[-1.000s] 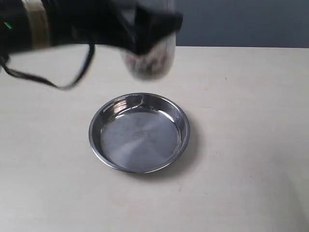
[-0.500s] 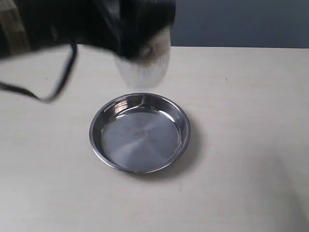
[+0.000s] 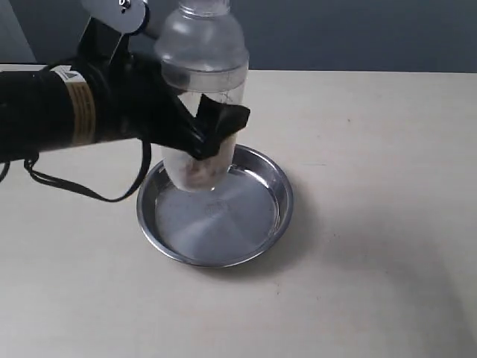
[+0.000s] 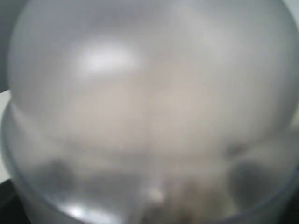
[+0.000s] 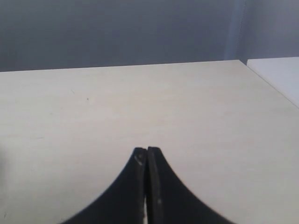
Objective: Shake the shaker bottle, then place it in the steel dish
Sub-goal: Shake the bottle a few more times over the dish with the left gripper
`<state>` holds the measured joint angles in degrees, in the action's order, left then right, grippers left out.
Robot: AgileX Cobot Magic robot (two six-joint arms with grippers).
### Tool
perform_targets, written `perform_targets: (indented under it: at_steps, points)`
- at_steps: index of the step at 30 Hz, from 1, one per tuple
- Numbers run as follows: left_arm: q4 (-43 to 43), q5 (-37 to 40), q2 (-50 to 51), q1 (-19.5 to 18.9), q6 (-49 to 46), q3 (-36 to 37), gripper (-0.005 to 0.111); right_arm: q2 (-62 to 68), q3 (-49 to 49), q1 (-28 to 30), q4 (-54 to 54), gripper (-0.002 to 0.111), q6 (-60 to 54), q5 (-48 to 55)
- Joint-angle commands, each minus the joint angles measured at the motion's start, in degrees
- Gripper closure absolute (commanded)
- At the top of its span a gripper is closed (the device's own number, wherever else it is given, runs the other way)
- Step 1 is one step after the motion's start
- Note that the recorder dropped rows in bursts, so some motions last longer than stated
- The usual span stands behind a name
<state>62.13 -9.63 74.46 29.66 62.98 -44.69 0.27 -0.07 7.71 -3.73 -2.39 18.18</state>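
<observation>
The clear frosted shaker bottle (image 3: 203,74) stands upright over the back left part of the steel dish (image 3: 272,212). Brownish bits sit at its bottom. Whether its base touches the dish floor I cannot tell. My left gripper (image 3: 205,134) is shut around the bottle's body, one black finger wrapping its front. In the left wrist view the shaker bottle (image 4: 149,102) fills the picture as a blurred dome and hides the jaws. My right gripper (image 5: 147,151) is shut with nothing in it, low over bare table, and does not show in the exterior view.
The dish sits on a pale beige table (image 3: 373,149). A black cable (image 3: 82,190) loops down from the left arm above the table left of the dish. A dark wall runs behind the table's far edge. A white surface (image 5: 275,74) borders the table in the right wrist view.
The left arm has come down above the dish and is still moving. The bottle is now upright and lower, over the dish's back left part.
</observation>
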Motion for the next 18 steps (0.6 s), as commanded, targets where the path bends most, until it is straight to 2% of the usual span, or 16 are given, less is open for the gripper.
perform_targets:
  at_steps: [1, 5, 9, 10, 11, 13, 15, 16, 18]
  points:
    - [-2.10, -3.10, -6.07, 0.15, -2.97, -5.20, 0.106, -0.27, 0.07, 0.20, -0.04, 0.109, -0.11, -0.73]
    - [-2.10, -2.83, 0.12, 0.15, 0.00, 2.85, 0.106, -0.27, 0.07, 0.20, -0.04, 0.109, -0.11, -0.73]
    - [-1.84, -6.35, -6.69, 0.03, -3.64, -4.86, 0.106, -0.27, 0.07, 0.20, -0.04, 0.109, -0.11, -0.73]
    - [-1.84, -5.76, -7.11, 0.19, -3.21, -4.71, 0.106, -0.27, 0.07, 0.20, -0.04, 0.109, -0.11, -0.73]
    - [-1.84, -4.40, -4.18, 0.20, -2.50, -0.75, 0.106, -0.27, 0.07, 0.20, -0.04, 0.109, -0.11, -0.73]
    - [-4.32, -4.43, -0.09, 0.10, -2.17, 1.97, 0.106, -0.27, 0.07, 0.20, -0.04, 0.109, -0.11, -0.73]
    - [-5.63, -12.10, -5.33, 0.10, -5.94, -3.73, 0.106, -0.27, 0.07, 0.20, -0.04, 0.109, -0.11, -0.73]
    - [-5.15, -11.83, -6.50, 0.21, -7.87, -5.30, 0.106, -0.27, 0.07, 0.20, -0.04, 0.109, -0.11, -0.73]
    - [-3.68, -7.40, -2.81, 0.21, -3.56, -0.31, 0.106, -0.27, 0.07, 0.20, -0.04, 0.109, -0.11, -0.73]
